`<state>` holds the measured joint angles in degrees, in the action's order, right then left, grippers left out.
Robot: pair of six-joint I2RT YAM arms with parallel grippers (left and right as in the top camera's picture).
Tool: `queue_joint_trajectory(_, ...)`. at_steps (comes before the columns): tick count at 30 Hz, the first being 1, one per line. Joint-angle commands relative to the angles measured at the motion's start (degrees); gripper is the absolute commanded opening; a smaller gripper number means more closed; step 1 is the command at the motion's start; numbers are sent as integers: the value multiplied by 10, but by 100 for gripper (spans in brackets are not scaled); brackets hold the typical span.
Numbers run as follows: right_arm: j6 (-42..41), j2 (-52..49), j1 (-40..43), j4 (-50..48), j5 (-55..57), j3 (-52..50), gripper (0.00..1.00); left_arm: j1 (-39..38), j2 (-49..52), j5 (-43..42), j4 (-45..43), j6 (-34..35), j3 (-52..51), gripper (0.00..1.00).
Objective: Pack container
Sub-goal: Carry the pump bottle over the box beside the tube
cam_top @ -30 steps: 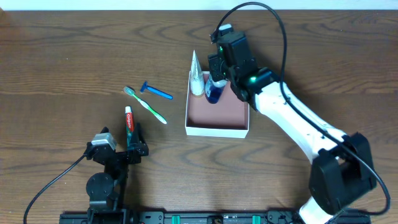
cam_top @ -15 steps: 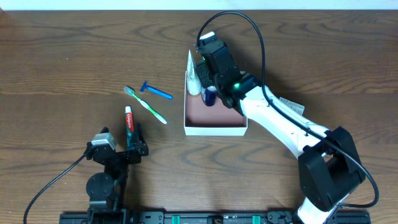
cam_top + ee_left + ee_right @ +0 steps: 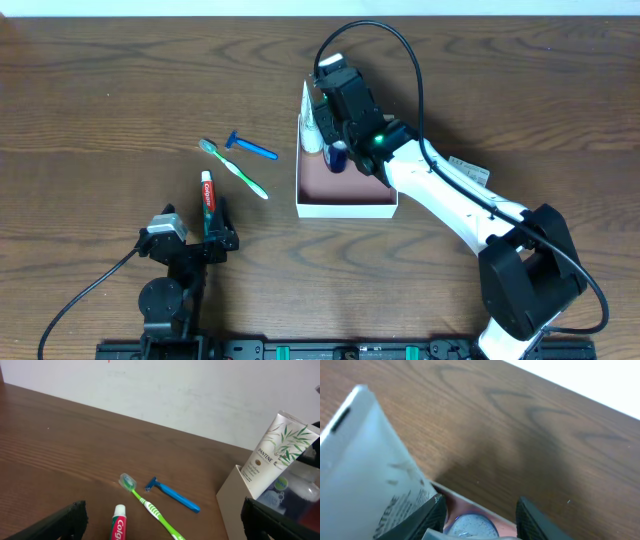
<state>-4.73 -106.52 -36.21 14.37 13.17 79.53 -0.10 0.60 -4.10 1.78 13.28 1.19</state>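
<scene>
The right fingers (image 3: 536,521) are clenched on a blue bottle (image 3: 338,157) inside the white container (image 3: 345,211), whose far corner lies under them, with a Pantene tube (image 3: 312,118) leaning just beside them. The left fingers (image 3: 70,521) are released and wide apart, with a Colgate toothpaste tube (image 3: 208,198) between their tips on the tabletop (image 3: 100,120).

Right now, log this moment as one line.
right gripper: closed on blue bottle, far-left corner of container, beside Pantene tube | left gripper: open, by toothpaste | not yet packed: toothpaste, toothbrush, razor
</scene>
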Motion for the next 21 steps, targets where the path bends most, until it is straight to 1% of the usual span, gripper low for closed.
queue_joint_trajectory(1, -1, -4, -9, 0, -8, 6, 36, 1, -3, -4, 20, -7, -10, 98)
queue_joint_trajectory(5, -1, -4, -17, 3, -10, 6, 37, 1, -3, -4, 20, -7, -10, 98)
queue_joint_trajectory(11, -1, -4, -29, 7, -12, 6, 47, 1, -3, -4, 20, -7, -10, 98)
queue_joint_trajectory(17, 0, -3, -30, -4, 25, 6, 44, 1, -3, -4, 20, -7, -10, 98)
queue_joint_trajectory(21, 17, -3, -28, -14, 34, 6, 43, 1, -3, -4, 20, -7, -10, 98)
